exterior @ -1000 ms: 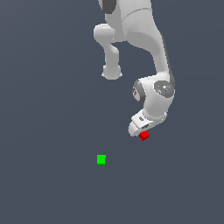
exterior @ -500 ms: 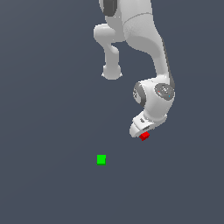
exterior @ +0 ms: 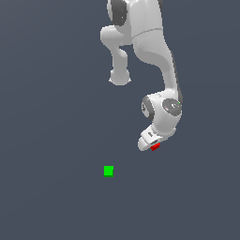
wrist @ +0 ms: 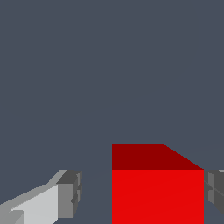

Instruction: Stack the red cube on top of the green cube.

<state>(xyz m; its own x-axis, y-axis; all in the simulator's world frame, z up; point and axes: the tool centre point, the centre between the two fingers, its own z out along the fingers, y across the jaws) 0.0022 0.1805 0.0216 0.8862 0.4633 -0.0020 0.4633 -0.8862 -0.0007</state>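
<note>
The red cube (exterior: 155,146) lies on the floor right under the white gripper (exterior: 151,143), which hides most of it in the exterior view. In the wrist view the red cube (wrist: 157,188) sits between the two fingers of my gripper (wrist: 142,192). One grey finger pad (wrist: 71,192) stands clear of the cube with a gap. The other pad (wrist: 214,192) is at the cube's side face. The jaws are open around the cube. The green cube (exterior: 108,171) lies apart on the floor, toward the exterior view's left and nearer the camera; it does not show in the wrist view.
The white arm (exterior: 159,56) rises above the gripper toward its base at the top of the exterior view. The floor (exterior: 47,117) is plain dark grey.
</note>
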